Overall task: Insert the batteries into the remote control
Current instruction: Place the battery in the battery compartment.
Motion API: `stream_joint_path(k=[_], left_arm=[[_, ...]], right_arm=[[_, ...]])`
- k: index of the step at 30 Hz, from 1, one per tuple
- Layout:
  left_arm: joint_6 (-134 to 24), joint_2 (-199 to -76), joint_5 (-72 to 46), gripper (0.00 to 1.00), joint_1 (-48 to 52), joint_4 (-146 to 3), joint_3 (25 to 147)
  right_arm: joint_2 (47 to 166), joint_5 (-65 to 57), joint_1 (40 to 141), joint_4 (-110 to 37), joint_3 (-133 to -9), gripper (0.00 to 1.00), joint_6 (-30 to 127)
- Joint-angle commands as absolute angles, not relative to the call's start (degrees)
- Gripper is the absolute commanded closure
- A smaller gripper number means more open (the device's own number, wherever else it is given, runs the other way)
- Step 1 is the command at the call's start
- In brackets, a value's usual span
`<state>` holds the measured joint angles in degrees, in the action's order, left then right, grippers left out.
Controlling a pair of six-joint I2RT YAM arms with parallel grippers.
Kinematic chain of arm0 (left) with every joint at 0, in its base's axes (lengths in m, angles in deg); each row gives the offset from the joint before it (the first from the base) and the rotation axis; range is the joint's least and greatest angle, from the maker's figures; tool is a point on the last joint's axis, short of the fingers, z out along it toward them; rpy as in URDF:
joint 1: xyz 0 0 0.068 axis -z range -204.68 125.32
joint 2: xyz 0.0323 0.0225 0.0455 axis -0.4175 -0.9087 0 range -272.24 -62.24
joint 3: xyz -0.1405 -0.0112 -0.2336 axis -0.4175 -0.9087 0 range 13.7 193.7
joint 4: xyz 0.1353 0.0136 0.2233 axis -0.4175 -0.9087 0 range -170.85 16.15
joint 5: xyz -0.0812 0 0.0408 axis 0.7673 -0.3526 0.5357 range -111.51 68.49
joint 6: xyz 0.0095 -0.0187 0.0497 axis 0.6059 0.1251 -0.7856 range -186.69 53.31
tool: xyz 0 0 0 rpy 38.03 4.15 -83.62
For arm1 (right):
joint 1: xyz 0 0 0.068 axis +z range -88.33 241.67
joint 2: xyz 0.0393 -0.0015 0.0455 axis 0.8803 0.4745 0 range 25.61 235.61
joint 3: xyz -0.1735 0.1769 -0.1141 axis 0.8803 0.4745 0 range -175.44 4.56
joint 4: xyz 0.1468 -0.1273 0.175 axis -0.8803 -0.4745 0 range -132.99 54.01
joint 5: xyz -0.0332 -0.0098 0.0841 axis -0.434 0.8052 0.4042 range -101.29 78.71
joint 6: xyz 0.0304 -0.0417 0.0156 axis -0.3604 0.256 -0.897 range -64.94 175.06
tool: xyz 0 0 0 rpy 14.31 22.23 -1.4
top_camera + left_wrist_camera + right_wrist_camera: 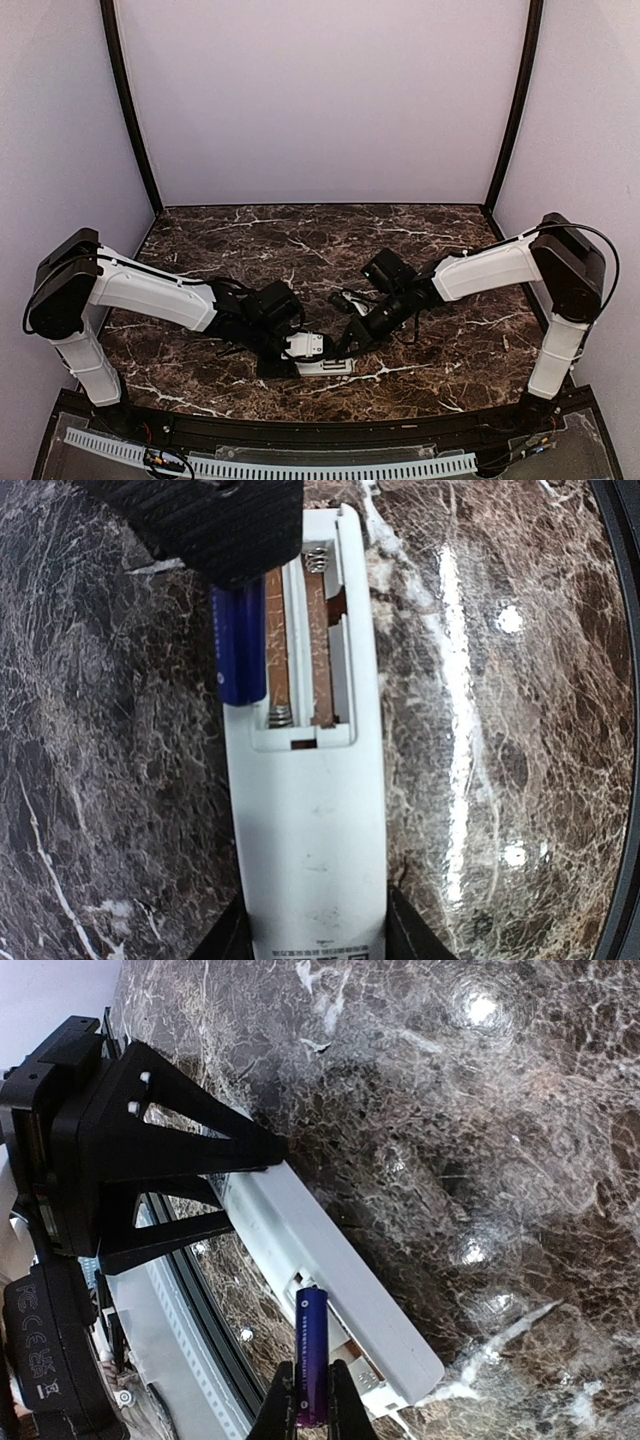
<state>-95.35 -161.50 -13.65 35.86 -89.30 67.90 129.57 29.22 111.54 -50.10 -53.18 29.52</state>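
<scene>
Lying back-up on a dark brown, white-veined marble tabletop [520, 730], one slim white rectangular plastic remote control [310, 820] sat close to the near edge, about midway between the two black-and-white robot arms. It ran lengthwise from left to right.

The left gripper [315, 942] clasped the remote's left end. One black finger pressed against each long side, so the jaws were partly closed around the body.

The remote's battery compartment [305, 640] stood uncovered at the right end. It showed two parallel slots with coppery floors. Two small coil springs were visible, one [318, 558] at the right end of one slot and one [282, 716] at the left end of the other. Both slots were bare.

The right gripper [308, 1400] was nearly closed, pinching one slim dark blue cylindrical battery [308, 1350] between its two black fingertips. This was the only battery in view. It was held over the open compartment, parallel to the slots and against one long rim, not seated in either slot. From the left wrist camera, its right end was hidden under the right gripper's ribbed black finger [220, 530].

From above, the two grippers met nose to nose over the remote.
</scene>
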Motion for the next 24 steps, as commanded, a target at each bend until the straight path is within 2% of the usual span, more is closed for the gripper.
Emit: stream_joint_path(k=[1, 24], left_arm=[[-95.78, -163.84, -14.21, 0.61, 36.10, -92.57, 67.49], [-95.73, -164.28, -14.49, 0.61, 36.08, -92.68, 67.75]], right_arm=[[126.64, 28.52, 112.37, -51.64, -52.38, 1.00, 29.46], [130.16, 21.77, 114.06, -52.57, -52.52, 1.00, 26.05]])
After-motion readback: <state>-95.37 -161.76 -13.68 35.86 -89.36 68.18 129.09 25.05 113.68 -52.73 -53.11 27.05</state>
